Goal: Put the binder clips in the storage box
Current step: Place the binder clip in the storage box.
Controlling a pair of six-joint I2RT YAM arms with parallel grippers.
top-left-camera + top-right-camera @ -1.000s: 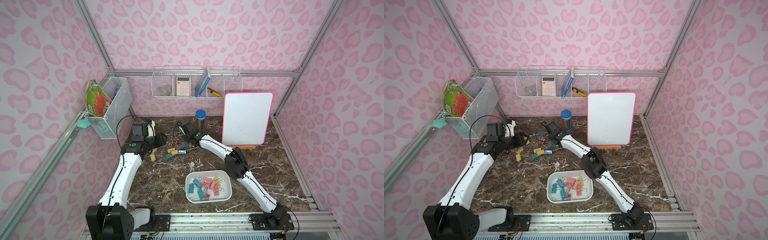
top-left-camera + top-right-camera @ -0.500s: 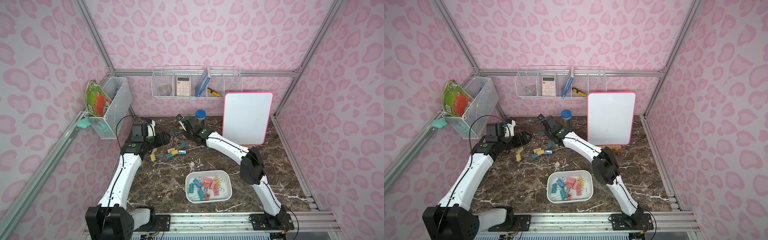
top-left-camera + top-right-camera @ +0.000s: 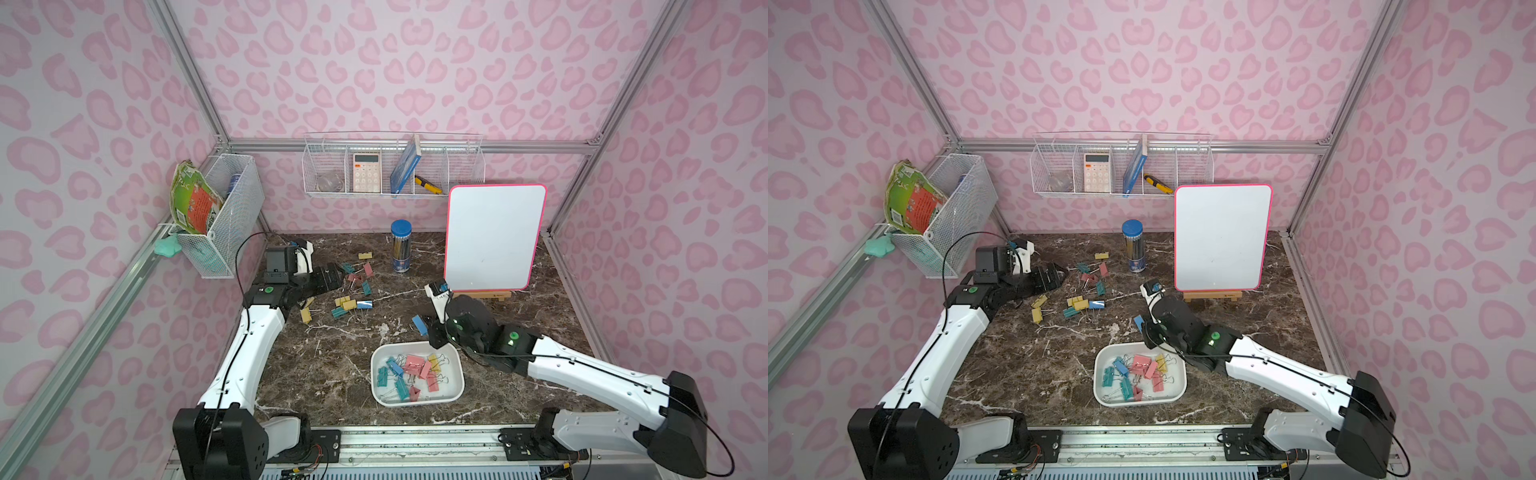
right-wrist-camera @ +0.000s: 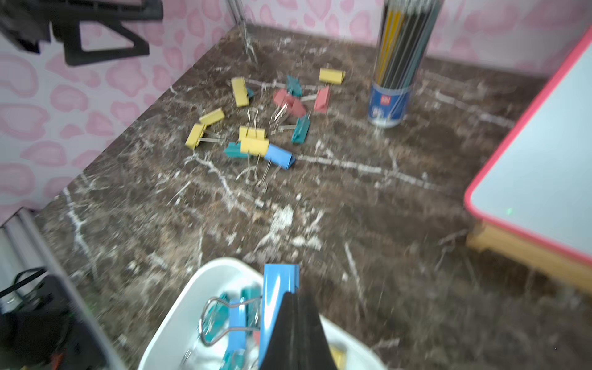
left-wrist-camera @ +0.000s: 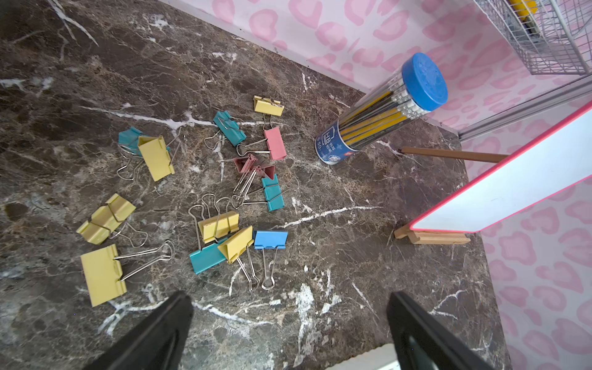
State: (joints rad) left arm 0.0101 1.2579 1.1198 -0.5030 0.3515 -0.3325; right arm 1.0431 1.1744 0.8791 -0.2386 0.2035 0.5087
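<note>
**Q:** What state is the right end effector in?
**A:** Its fingers are pressed together on a blue binder clip, which is gripped along one side and stands on end.

**Q:** Where is that clip relative to the storage box?
**A:** It is raised near the box's far edge, on the side toward the whiteboard. The pictures do not show whether it hangs over the rim or just beyond it. The right wrist view is blurred.

**Q:** What does the box contain, and where is it?
**A:** It holds a heap of pink, teal, blue and yellow binder clips. The box rests on the marbled surface toward the front, between the two arms.

**Q:** What about the left end effector?
**A:** Its fingers are spread wide with nothing between them. It is held over bare surface just short of the loose binder clips and touches none of them.

**Q:** How are those loose clips laid out?
**A:** They are scattered at the rear left of the surface, with yellow, teal, pink and one blue among them. Several overlap, and their wire handles are tangled. The scatter lies beside the upright pencil tube and well apart from the box.
</note>
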